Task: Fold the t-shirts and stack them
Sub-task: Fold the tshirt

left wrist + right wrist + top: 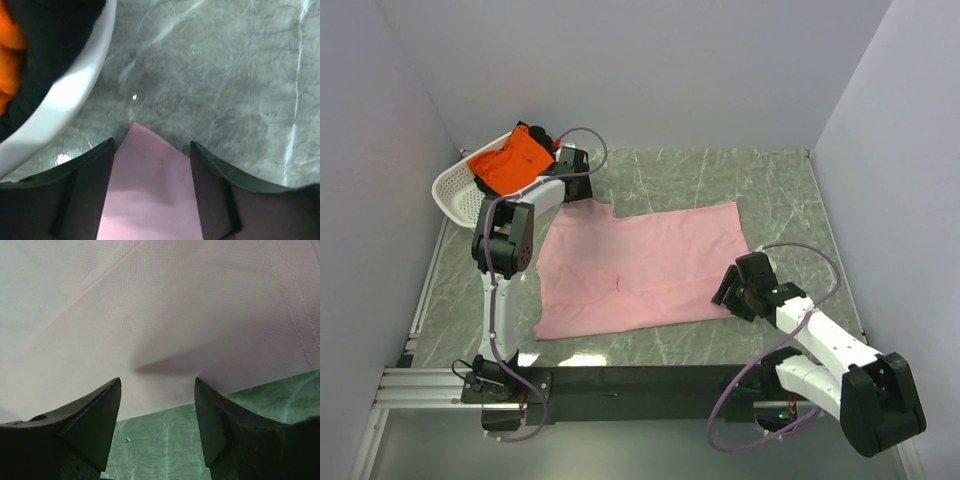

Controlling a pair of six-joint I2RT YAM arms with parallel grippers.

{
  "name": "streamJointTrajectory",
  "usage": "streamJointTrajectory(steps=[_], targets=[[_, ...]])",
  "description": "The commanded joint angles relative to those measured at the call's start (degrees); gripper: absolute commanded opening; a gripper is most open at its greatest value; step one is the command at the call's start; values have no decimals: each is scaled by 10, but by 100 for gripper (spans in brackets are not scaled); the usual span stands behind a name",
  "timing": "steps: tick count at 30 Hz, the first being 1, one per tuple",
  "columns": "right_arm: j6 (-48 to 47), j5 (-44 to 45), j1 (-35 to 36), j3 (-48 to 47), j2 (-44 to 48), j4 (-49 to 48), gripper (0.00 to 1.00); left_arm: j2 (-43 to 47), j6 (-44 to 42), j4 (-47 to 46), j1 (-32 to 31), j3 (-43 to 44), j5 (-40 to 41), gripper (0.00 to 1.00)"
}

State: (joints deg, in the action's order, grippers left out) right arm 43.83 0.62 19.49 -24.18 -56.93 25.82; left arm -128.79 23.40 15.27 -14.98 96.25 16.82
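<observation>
Desk [780, 190]: grey-green marbled top, walled in pale on three sides; the overhead view shows it whole, each wrist view only a patch.
Pink t-shirt [640, 265]: spread flat across the middle of the desk. Only the overhead view gives its full outline. The right wrist view shows its fine weave and a seam line [110, 270]; the left wrist view shows just one pointed far-left corner [150, 190].
Left arm [500, 250]: reaches from the near edge up toward the far-left corner of the desk.
Right arm [820, 345]: lies low along the near-right part of the desk, pointing at the shirt.
Basket [455, 190]: white, perforated, at the far-left corner; in the left wrist view only its smooth rim [75, 85] shows, just beside the pink corner.
Orange t-shirt [515, 160]: bunched in the basket, heaped above its rim; a mere sliver in the left wrist view [10, 55].
Left pincer [150, 145]: released, jaws apart on either side of the pink corner, which lies flat on the desk; from above it is mostly masked by the arm.
Right pincer [157, 382]: released, jaws apart over the shirt's near-right hem, grasping nothing.
Dark item [55, 30]: inside the basket next to the orange; what it is cannot be told.
</observation>
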Motion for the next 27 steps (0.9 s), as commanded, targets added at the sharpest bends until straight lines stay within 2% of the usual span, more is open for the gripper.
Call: streamJointTrajectory(steps=[1,4,12,19,27], targets=[[-1,3,-1,3,16,4,67,-15,-6,-8,8,26,-8,67],[-2,0,0,4,17,2,67,-18,-5,-10,9,28,-9,54],[-3,-1,-1,3,19,0,67,-15,1,-7,9,22,-9,28],[-28,26,-1,-32,18,12,67,27,1,-16,9,-6,-18,1],[-87,125,-1,-181,-5,25,68,133,2,-65,7,-89,-60,1]])
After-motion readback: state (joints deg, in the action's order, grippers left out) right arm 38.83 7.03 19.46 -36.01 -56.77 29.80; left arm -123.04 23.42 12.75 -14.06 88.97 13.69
